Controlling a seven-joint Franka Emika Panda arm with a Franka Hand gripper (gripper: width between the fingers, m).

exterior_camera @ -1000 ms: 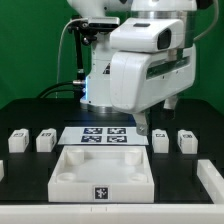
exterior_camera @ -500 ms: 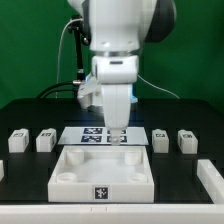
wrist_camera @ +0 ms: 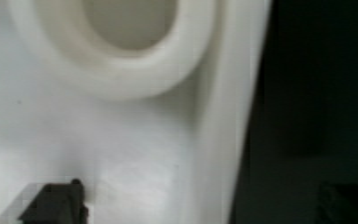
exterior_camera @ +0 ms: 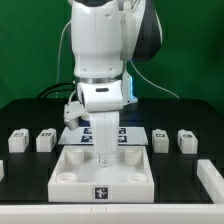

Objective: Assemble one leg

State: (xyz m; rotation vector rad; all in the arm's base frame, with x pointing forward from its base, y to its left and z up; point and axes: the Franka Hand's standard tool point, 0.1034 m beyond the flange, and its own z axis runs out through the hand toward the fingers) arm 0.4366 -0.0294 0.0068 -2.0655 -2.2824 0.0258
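Note:
Four small white legs stand on the black table in the exterior view: two on its left (exterior_camera: 17, 141) (exterior_camera: 45, 141) and two on its right (exterior_camera: 160, 138) (exterior_camera: 187, 140). None is held. My gripper (exterior_camera: 105, 150) points straight down over the far wall of the large white tray-like piece (exterior_camera: 70, 182). In the wrist view the gripper (wrist_camera: 202, 205) is open and empty. Its dark fingertips (wrist_camera: 51, 202) stand on either side of the tray's edge (wrist_camera: 229, 120). A round corner socket (wrist_camera: 114, 45) shows close by. No leg shows in the wrist view.
The marker board (exterior_camera: 85, 136) lies flat behind the tray, partly hidden by my gripper. The black table (exterior_camera: 20, 185) surrounds the tray. Another white part (exterior_camera: 213, 178) shows at the exterior view's right edge.
The arm has turned and come down from above the marker board to the tray's far wall. The legs and the tray have not moved.

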